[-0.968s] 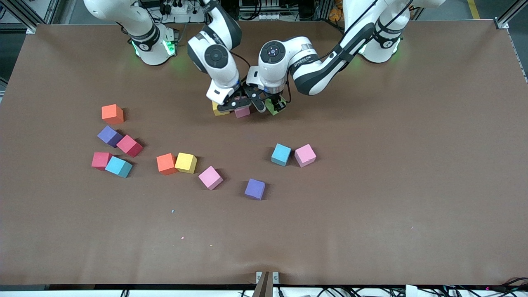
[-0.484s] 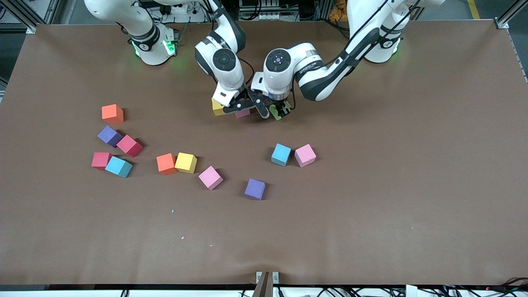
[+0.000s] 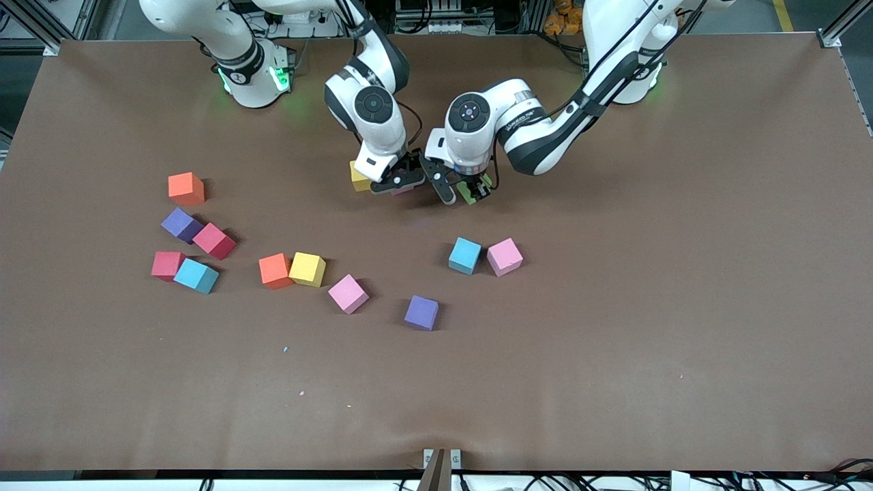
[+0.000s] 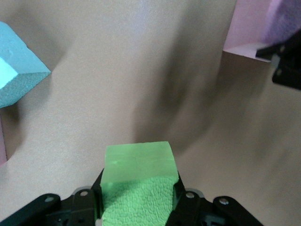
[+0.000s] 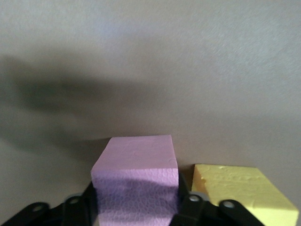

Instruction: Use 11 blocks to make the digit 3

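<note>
1. Two Franka arms meet over the half of the table (image 3: 682, 307) nearest their bases. The left end effector (image 3: 475, 191) pinches a green block (image 3: 468, 193) between its fingers; in the left wrist view the cube (image 4: 139, 162) sits square in the grip, apparently above the table.

2. The right end effector (image 3: 401, 181) is closing on a pink block (image 3: 404, 189), seen in its own wrist view (image 5: 135, 176) filling the grip, with a yellow block (image 3: 359, 177) just beside it on the table.

3. Risk: the two wrists work almost touching. A small lateral move by either could knock the other's cube askew or shove the yellow block out of line, and soft foam held near one edge may twist on release.

4. Risk: the digit 3 is barely begun. Only the yellow and pink cubes stand side by side, so any skew here would likely carry through the row.

5. Count, fourteen blocks in all: three pink (image 3: 348, 293) (image 3: 505, 256), two yellow (image 3: 307, 269), two light blue (image 3: 464, 256) (image 3: 196, 275), two orange (image 3: 186, 188) (image 3: 275, 271), two purple (image 3: 181, 225) (image 3: 421, 312), two red (image 3: 214, 241) (image 3: 167, 265), one green.

6. Eleven lie loose nearer the front camera, most toward the right arm's end.
</note>
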